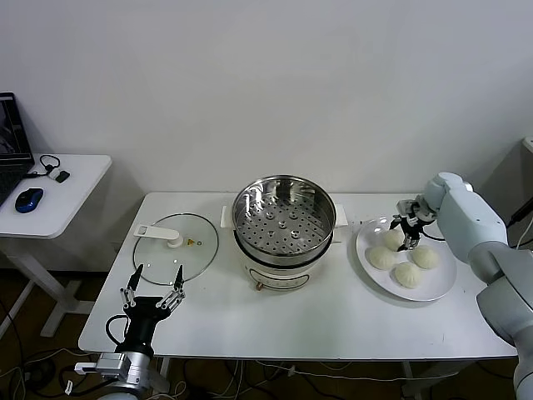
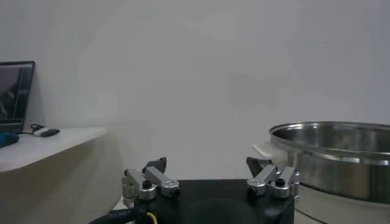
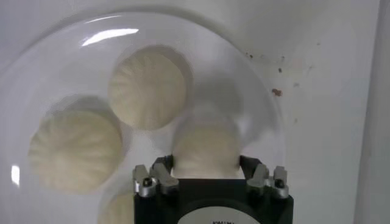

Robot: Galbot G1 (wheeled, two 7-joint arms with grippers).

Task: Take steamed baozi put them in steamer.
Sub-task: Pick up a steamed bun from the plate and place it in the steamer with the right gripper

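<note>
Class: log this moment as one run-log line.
right pincer: open around plate baozi | left pincer: open, idle | steamer: empty

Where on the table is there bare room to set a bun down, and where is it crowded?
Bare table runs along the near edge, in front of the steamer and plate. A narrow gap lies between steamer and plate. The plate is crowded: four buns, right pincer around one. Lid and left pincer fill the left end.

Shiny perforated steel steamer (image 1: 283, 218); matt, pleated dough baozi (image 3: 147, 88) on a glossy white plate (image 1: 441, 286); smooth white counter (image 1: 333, 317).
</note>
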